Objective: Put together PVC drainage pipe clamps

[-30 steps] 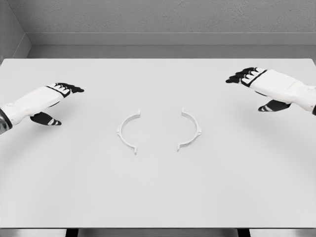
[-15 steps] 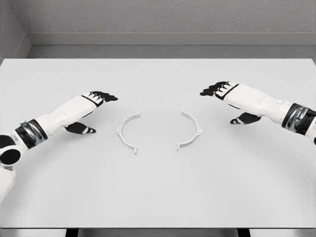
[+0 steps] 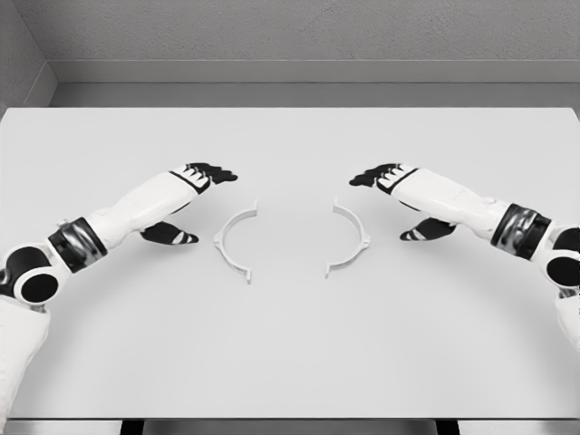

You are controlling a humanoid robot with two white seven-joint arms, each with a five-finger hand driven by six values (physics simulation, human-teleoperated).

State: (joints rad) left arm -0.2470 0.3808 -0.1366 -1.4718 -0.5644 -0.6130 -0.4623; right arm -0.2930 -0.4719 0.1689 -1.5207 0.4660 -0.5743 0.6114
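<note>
Two white half-ring clamp pieces lie flat near the table's middle, their open sides facing each other with a gap between. The left clamp half (image 3: pixel 234 242) curves like a "(" and the right clamp half (image 3: pixel 351 238) like a ")". My left hand (image 3: pixel 195 195) hovers up and left of the left half, fingers spread, thumb below, holding nothing. My right hand (image 3: pixel 390 193) hovers up and right of the right half, likewise spread and empty. Neither hand touches a piece.
The white table (image 3: pixel 290 362) fills the view, with a grey wall behind its far edge. Both forearms reach in from the lower sides.
Both hands have moved inward toward the table's middle, each nearer its clamp half. The two clamp halves have not moved.
</note>
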